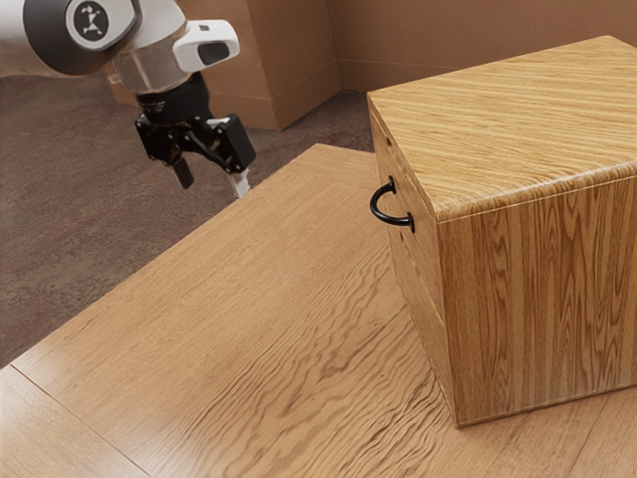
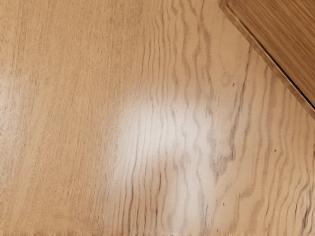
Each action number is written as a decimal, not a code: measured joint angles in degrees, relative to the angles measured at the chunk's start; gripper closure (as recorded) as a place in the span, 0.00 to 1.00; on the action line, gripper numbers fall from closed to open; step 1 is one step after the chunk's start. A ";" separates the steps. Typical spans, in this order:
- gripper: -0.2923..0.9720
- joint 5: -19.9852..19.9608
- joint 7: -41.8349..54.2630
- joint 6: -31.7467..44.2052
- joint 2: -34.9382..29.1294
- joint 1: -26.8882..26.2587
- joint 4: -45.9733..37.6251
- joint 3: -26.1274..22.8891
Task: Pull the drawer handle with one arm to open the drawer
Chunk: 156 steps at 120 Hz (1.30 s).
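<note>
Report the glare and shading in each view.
Exterior view: soft, even light, a faint sheen on the table near the lower edge, and the face of the cabinet bearing the handle darker than its top. Wrist view: a pale glare patch on the table washes out the grain at the middle.

Soft, even light falls from above, so the top of the wooden box point(image 1: 518, 119) shows brighter than its two shaded side faces. The table point(image 1: 249, 329) carries a pale sheen toward its near corner, with hardly any cast shadow on it. Close over the tabletop, a broad whitish glare patch point(image 2: 162, 147) washes out the grain and fades gently at its rim, while the floor point(image 1: 80, 229) beyond lies dimmer.
</note>
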 joint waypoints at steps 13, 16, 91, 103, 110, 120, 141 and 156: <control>0.23 -0.03 -0.69 -1.11 0.05 1.63 0.20 0.04; 0.23 -0.04 -0.83 -1.29 0.05 1.54 0.21 0.04; 0.23 -2.11 -29.08 -6.23 -0.05 -1.78 7.17 -1.62; 0.23 -2.45 -33.91 -6.05 0.68 -0.57 5.77 -1.88; 0.23 -2.67 -36.39 -4.85 0.62 -0.90 1.58 -2.01; 0.23 -2.88 -39.53 -2.51 -0.80 -1.70 -3.99 -2.09; 0.23 -4.11 -44.91 5.09 -5.31 -2.52 -13.35 -2.57; 0.23 -4.38 -47.94 10.04 -6.26 -1.49 -15.86 -4.35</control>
